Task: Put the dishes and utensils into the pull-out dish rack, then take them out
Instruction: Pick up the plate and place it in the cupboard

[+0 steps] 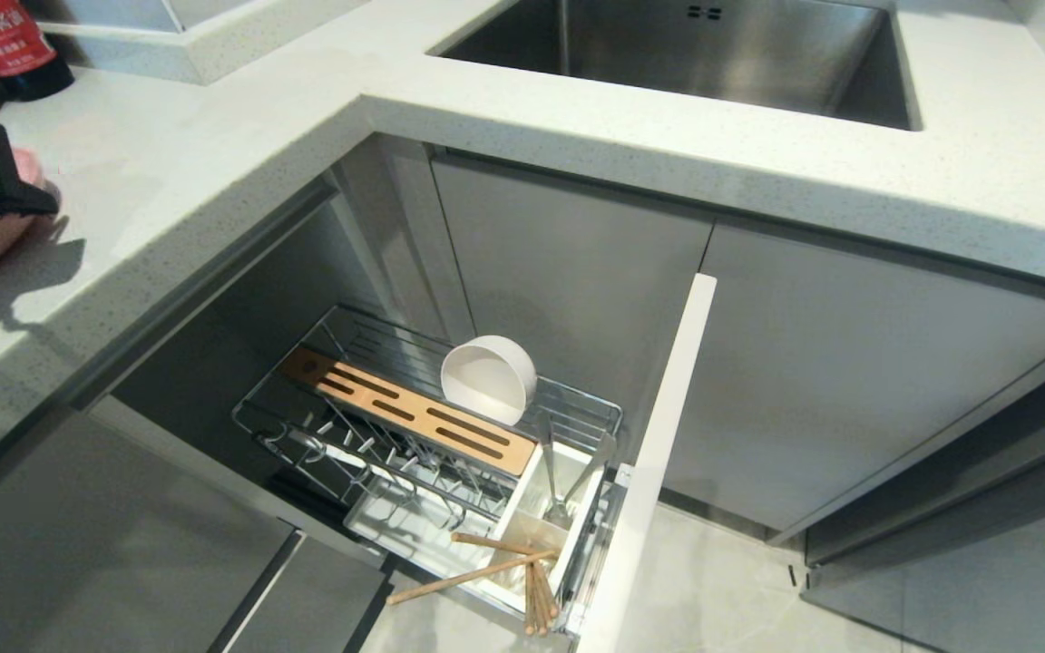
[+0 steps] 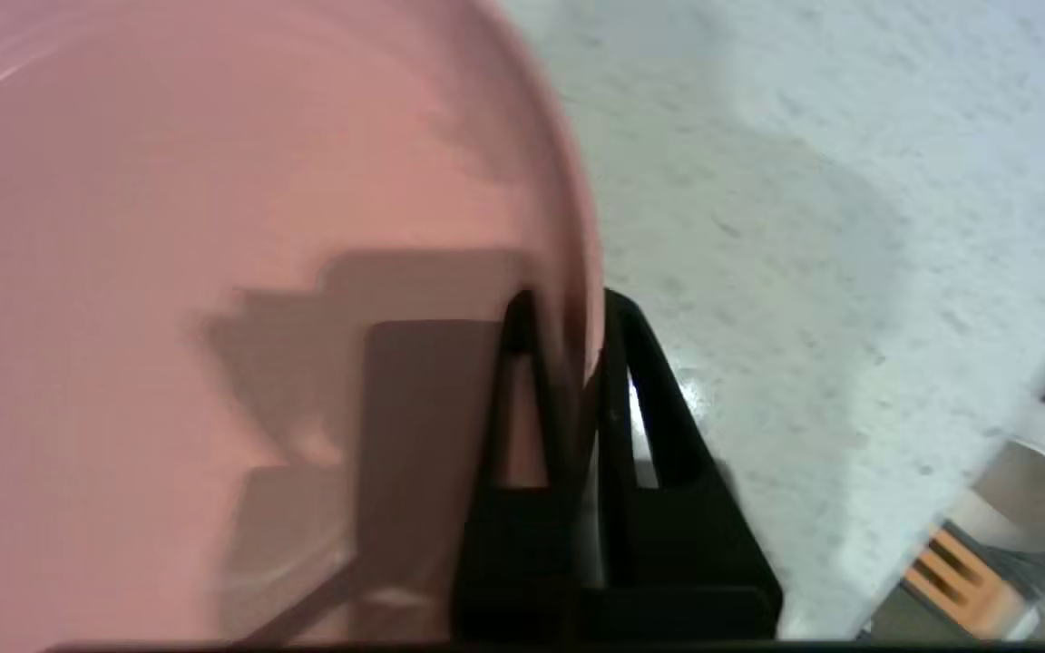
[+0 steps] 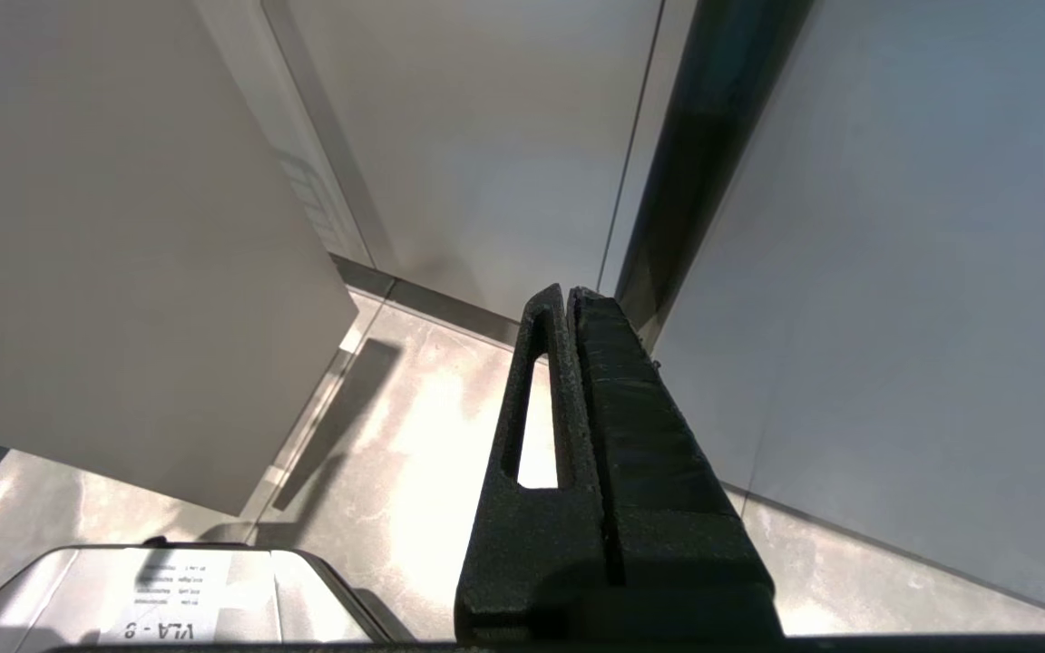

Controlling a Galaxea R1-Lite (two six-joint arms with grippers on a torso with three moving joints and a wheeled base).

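Gleaming pink plate [image 2: 214, 272], seemingly rim-pinched by left claw [image 2: 568, 313].

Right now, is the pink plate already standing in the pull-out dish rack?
No, the pink plate lies on the white countertop, its rim pinched by the left gripper; the pull-out dish rack holds no plate.
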